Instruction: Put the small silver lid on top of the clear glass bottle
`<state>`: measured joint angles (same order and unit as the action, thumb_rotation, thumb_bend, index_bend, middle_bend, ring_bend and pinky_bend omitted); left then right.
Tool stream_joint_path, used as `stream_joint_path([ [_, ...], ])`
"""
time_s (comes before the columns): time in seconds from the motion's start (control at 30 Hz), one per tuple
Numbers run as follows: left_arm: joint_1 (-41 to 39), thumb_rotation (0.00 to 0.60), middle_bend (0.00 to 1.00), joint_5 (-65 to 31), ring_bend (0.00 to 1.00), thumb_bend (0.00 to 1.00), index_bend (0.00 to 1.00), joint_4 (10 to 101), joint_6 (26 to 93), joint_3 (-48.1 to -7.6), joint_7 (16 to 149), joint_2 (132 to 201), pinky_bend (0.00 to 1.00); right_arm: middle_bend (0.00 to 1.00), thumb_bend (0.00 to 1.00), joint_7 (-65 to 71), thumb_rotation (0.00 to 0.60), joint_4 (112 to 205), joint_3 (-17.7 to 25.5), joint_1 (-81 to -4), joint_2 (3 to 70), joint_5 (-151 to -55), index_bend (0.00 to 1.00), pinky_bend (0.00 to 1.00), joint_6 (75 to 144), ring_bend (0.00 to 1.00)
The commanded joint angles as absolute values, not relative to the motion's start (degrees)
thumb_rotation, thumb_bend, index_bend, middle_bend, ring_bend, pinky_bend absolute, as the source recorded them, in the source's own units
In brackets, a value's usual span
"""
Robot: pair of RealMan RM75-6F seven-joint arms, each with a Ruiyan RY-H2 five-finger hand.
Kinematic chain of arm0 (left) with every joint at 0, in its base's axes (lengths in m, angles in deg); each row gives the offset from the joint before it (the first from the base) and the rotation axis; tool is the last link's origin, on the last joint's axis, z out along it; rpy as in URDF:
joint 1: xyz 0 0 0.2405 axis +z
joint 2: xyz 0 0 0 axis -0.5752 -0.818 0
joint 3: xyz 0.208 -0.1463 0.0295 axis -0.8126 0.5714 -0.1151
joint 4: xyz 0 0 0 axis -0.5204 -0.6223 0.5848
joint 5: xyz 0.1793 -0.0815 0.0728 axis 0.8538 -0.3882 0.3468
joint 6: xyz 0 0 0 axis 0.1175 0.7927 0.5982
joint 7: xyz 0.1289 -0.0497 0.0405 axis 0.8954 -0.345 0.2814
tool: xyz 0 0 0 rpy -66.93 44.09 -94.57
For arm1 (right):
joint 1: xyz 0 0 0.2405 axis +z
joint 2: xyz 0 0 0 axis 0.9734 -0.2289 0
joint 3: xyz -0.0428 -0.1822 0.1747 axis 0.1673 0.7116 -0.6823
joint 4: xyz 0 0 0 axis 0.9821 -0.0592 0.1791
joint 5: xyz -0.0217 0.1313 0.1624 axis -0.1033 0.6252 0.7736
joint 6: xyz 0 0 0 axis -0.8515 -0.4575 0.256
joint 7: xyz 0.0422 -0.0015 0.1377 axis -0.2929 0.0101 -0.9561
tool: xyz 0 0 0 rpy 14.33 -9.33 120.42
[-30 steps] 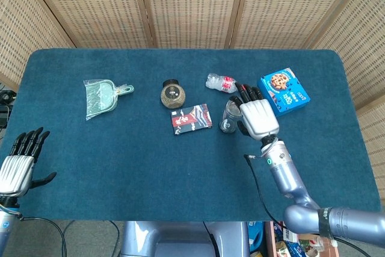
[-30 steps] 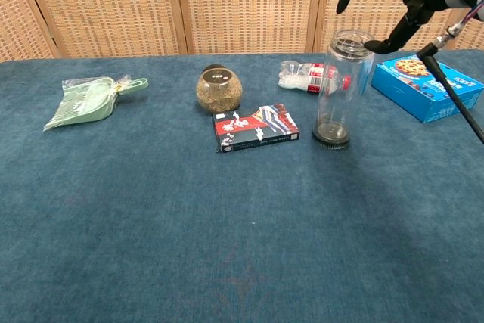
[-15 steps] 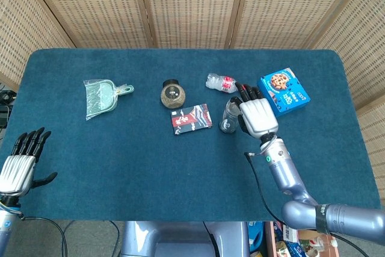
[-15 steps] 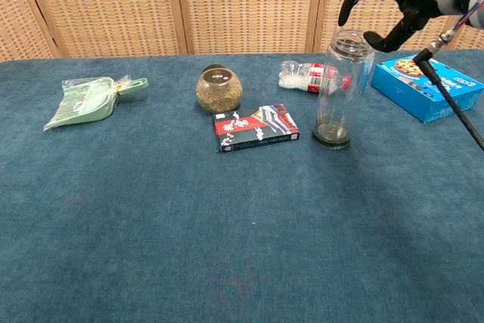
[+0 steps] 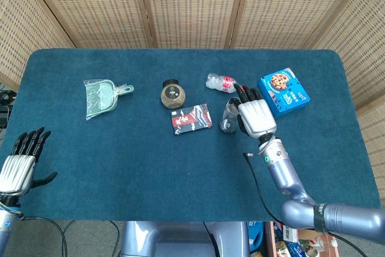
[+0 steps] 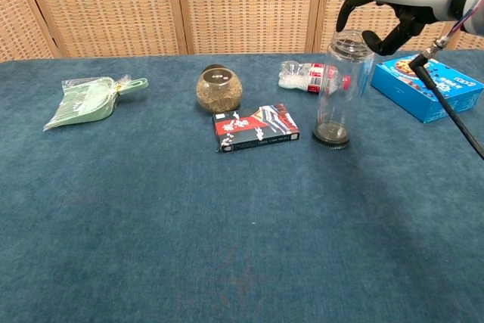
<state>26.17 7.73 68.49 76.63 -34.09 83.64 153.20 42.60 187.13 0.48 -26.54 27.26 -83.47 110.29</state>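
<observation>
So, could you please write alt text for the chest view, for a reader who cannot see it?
The right hand hovers just above the mouth of an upright clear bottle on a blue table. Around it lie a cookie box, a plastic bottle, a card pack, a round jar and a green dustpan.

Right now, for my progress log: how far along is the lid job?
Done: the right hand is above the upright clear glass bottle. In hand: fingers curl over its rim; no silver lid shows, so I cannot tell if it holds one. Left: seating the lid, letting go. The left hand is open, far off.
</observation>
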Motion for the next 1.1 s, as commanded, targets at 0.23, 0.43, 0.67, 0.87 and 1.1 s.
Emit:
stream_joint_path([
  [0.23,26.14,0.600,0.00,7.67,0.00,0.19,0.00,68.43,76.60,-34.05,83.55,153.18,0.00,0.00,0.79,42.75,0.600,185.91,0.70,-26.08,27.95,-82.10,0.31,0.15,109.54,0.00],
  [0.43,26.07,0.600,0.00,7.59,0.00,0.19,0.00,68.38,76.48,-34.01,83.45,153.17,0.00,0.00,0.79,42.69,0.600,185.65,0.96,-25.92,28.39,-81.88,0.31,0.14,109.36,0.00],
  [0.67,26.16,0.600,0.00,7.61,0.00,0.19,0.00,68.34,76.64,-34.02,83.40,153.17,0.00,0.00,0.79,42.75,0.600,185.62,1.16,-25.79,28.60,-81.71,0.31,0.14,109.41,0.00],
  [0.87,26.19,0.600,0.00,7.64,0.00,0.19,0.00,68.34,76.69,-34.05,83.43,153.19,0.00,0.00,0.79,42.62,0.600,185.48,1.33,-25.74,28.86,-81.89,0.32,0.14,109.44,0.00],
  [1.1,26.19,0.600,0.00,7.60,0.00,0.19,0.00,68.29,76.72,-34.01,83.37,153.20,0.00,0.00,0.79,42.60,0.600,185.61,1.05,-25.81,28.59,-82.60,0.32,0.14,110.45,0.00],
])
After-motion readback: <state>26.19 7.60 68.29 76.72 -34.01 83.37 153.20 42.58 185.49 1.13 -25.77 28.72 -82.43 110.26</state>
